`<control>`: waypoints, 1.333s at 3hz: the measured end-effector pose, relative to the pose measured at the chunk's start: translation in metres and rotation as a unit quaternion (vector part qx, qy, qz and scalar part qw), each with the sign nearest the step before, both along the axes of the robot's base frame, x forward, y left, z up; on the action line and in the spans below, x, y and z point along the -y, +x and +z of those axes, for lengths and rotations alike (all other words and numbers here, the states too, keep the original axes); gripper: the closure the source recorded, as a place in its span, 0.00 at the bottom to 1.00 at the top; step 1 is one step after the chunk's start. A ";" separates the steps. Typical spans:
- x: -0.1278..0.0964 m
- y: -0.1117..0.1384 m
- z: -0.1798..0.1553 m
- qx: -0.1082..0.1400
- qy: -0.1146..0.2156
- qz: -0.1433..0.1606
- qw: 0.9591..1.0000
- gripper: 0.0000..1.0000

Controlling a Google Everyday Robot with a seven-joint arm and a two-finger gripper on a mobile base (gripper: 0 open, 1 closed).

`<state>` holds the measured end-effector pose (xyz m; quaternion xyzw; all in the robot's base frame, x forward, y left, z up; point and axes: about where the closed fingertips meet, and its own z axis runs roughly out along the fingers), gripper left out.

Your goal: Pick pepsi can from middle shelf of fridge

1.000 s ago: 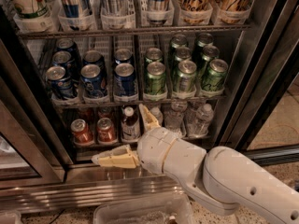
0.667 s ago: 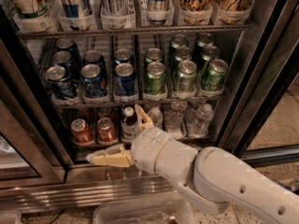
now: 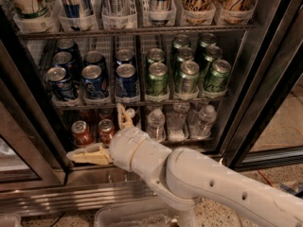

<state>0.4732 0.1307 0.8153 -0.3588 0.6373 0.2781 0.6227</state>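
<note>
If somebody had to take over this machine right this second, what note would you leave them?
Gripper: fingers spread open and holding nothing. It sits low at the fridge, in front of the red cans on the bottom rack.
Pepsi can: standing upright with the other blue cans in the left lanes of the middle shelf, above the gripper. The green cans are to their right.
Done: the arm has reached the fridge.
Left: raise the gripper to the middle shelf, close the fingers on a blue can, and draw it out.
</note>
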 end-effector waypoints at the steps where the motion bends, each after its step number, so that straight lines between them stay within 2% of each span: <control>1: -0.019 0.002 0.009 0.022 0.007 -0.007 1.000 0.00; 2: -0.032 0.003 0.019 0.026 0.015 -0.033 0.999 0.00; 3: -0.028 0.010 0.020 0.026 0.013 -0.054 0.998 0.00; 4: -0.028 0.010 0.020 0.026 0.013 -0.054 0.998 0.00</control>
